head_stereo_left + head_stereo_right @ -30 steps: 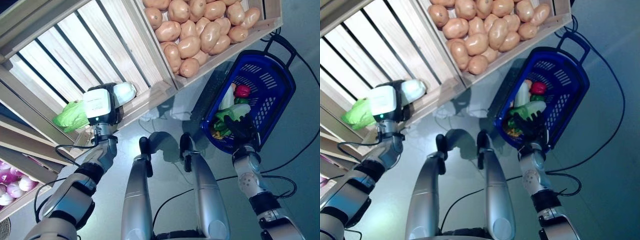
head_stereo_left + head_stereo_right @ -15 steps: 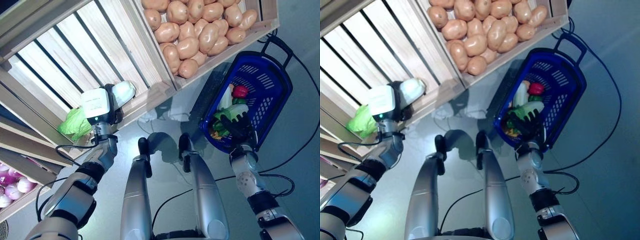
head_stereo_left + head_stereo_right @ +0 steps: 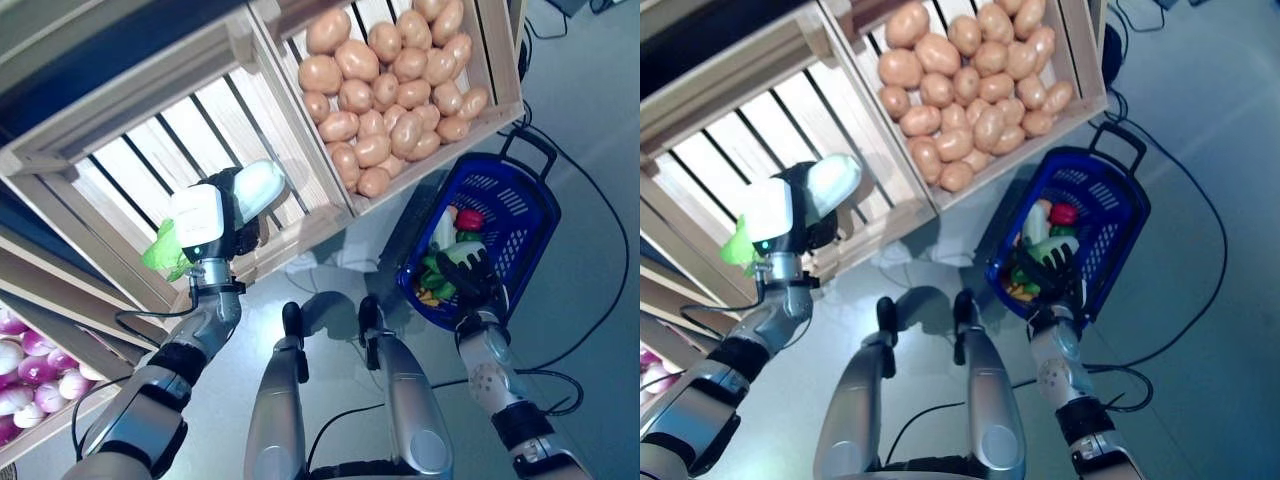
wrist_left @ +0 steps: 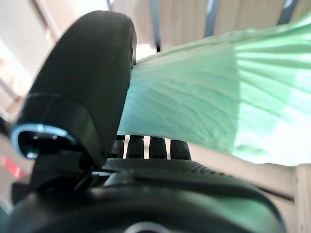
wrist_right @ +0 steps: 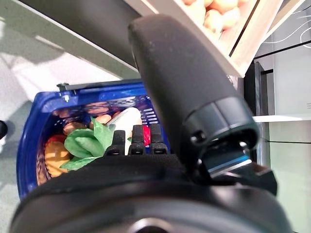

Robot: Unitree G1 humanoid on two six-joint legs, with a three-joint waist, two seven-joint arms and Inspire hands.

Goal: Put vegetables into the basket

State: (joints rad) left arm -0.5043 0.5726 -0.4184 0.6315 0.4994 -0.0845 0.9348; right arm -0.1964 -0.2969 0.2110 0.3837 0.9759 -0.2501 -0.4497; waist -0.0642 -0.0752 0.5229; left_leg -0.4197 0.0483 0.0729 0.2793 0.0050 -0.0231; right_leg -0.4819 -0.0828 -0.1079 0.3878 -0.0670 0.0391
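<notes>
My left hand is shut on a leafy cabbage with a pale stalk end and green leaves, held in front of the slatted crate. In the left wrist view the green leaf lies between the thumb and the fingers. The blue basket stands on the floor at the right. In it lie a red pepper, a white vegetable and green leaves. My right hand is at the basket's near rim with straight fingers.
A wooden stand with tilted slatted crates takes up the upper left and middle. The basket's black handle points towards the stand. Grey floor lies to the right of the basket.
The camera has moved, so the whole picture has shifted. My left hand has lifted the cabbage off the crate, its green end now close behind the hand. The right hand stays by the basket's rim.
</notes>
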